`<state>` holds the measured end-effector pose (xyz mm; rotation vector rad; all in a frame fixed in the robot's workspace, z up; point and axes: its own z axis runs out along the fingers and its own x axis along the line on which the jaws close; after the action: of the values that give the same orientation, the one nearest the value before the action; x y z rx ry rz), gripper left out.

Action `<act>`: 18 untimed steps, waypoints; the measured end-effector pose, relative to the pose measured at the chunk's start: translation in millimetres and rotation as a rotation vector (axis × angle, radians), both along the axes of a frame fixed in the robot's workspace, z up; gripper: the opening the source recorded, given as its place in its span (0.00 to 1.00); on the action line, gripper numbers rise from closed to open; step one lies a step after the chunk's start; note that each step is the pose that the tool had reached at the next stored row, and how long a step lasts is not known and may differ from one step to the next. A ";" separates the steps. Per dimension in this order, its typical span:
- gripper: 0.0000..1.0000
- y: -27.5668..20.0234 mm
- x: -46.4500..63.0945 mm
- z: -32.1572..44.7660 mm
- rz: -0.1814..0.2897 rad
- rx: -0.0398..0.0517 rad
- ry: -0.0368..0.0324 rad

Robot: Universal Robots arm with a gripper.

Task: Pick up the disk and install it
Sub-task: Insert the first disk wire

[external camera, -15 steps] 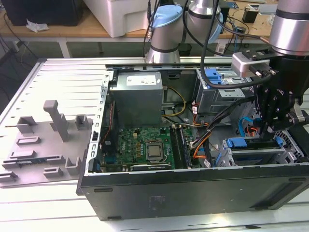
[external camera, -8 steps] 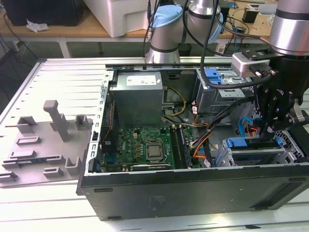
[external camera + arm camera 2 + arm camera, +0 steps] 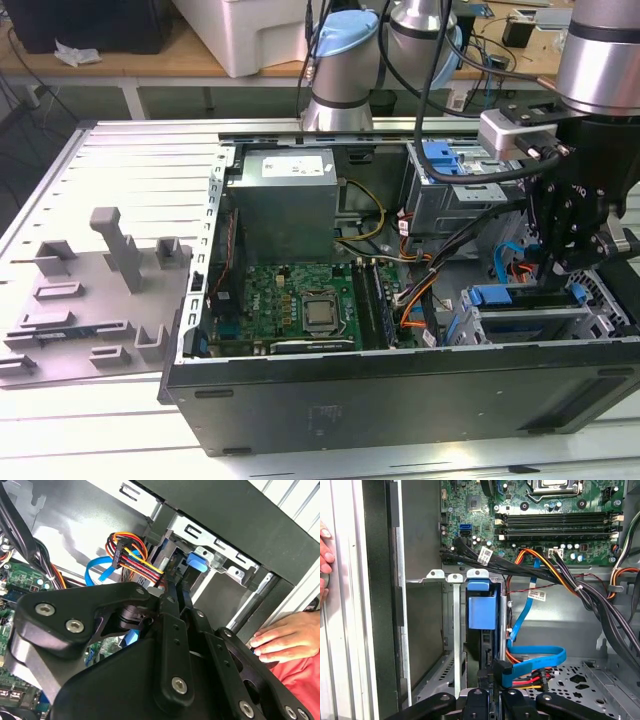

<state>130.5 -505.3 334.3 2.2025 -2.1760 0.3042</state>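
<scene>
Holding the disk [image 3: 482, 611] edge-on, the gripper [image 3: 493, 696] appears clamped on one end of it. Its two black fingers [image 3: 479, 702] pinch a thin part of it so that the blue strip lines up with the slot of the drive bay [image 3: 456, 630]. Disk location: in the drive bay, upright between the metal walls, with its blue tab end farthest from the gripper; I cannot tell how fully it is seated. Judgement: the grip is edge-on because the drive bay admits the disk only along its rails, and grasping one end leaves those rails free to slide. The blue data cable [image 3: 535, 656] and coloured power wires [image 3: 131, 550] lie just beside the drive bay on its motherboard [image 3: 545, 500] side, near the gripped end, apparently routed clear of the slot; snag risk noted. A person's hand [image 3: 282, 637] rests just outside the case [image 3: 380, 390] wall near the drive bay, not touching the case. The grey fixture tray [image 3: 90, 290] sits well apart from the drive bay, outside the case.
</scene>
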 end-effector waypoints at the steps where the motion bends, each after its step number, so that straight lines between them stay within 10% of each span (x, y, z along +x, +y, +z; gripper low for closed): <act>1: 0.17 0.0 0.0 -0.1 0.000 0.0001 0.0000; 18: 0.17 0.0 0.0 9.3 0.000 -0.0017 0.0000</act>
<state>130.5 -505.3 343.7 2.2016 -2.1749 0.3059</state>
